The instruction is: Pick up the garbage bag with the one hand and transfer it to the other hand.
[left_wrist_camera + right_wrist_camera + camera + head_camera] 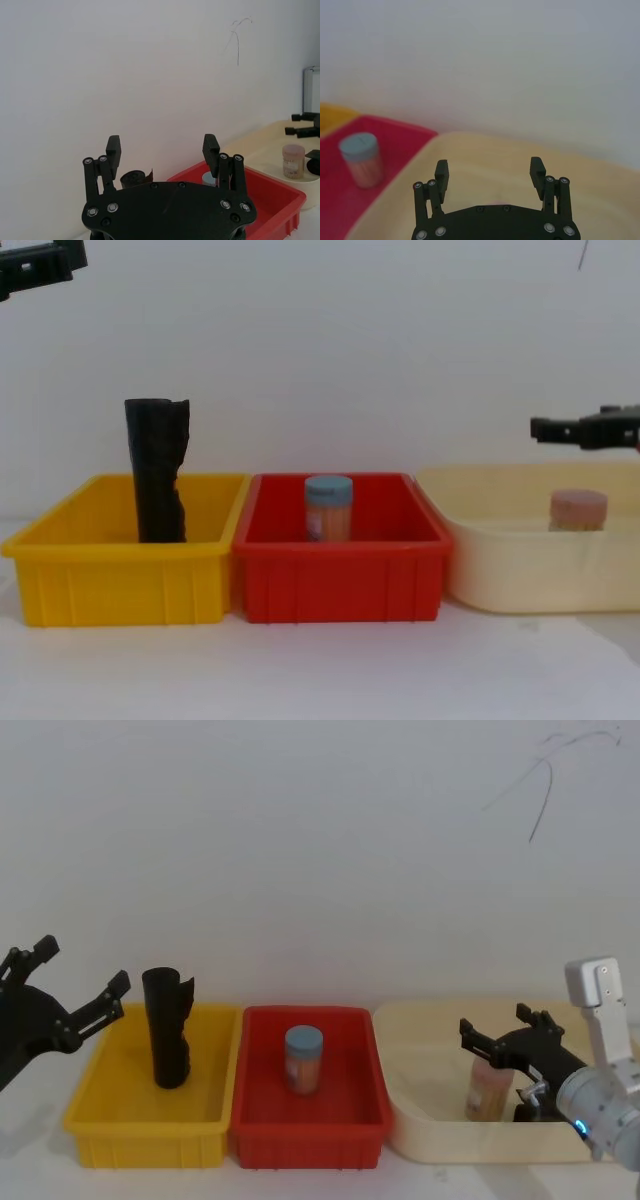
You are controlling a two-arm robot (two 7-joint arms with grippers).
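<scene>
My left gripper (82, 978) hangs in the air with its fingers spread apart and nothing between them, up and to the left of the yellow bin (100, 1105). From its wrist camera I see both fingertips (113, 147) wide apart, with the top of the garbage bag (133, 178) showing just past the palm. In the chest view this gripper (40, 262) sits high in the upper left corner, well above the bag.

The garbage bag (167, 1028) stands upright inside the yellow bin, toward its back, with its base on the bin floor. Nothing grips it.

My right gripper (505, 1032) is also spread open and empty, poised over the cream bin (420, 1120) on the right, just above a pink-lidded jar (489, 1086) that stands in that bin. Its arm carries a blue light.

Between the two bins sits a red bin (308, 1135) holding a blue-lidded jar (304, 1059), upright near the middle. The three bins stand side by side on the white table (320, 670).
</scene>
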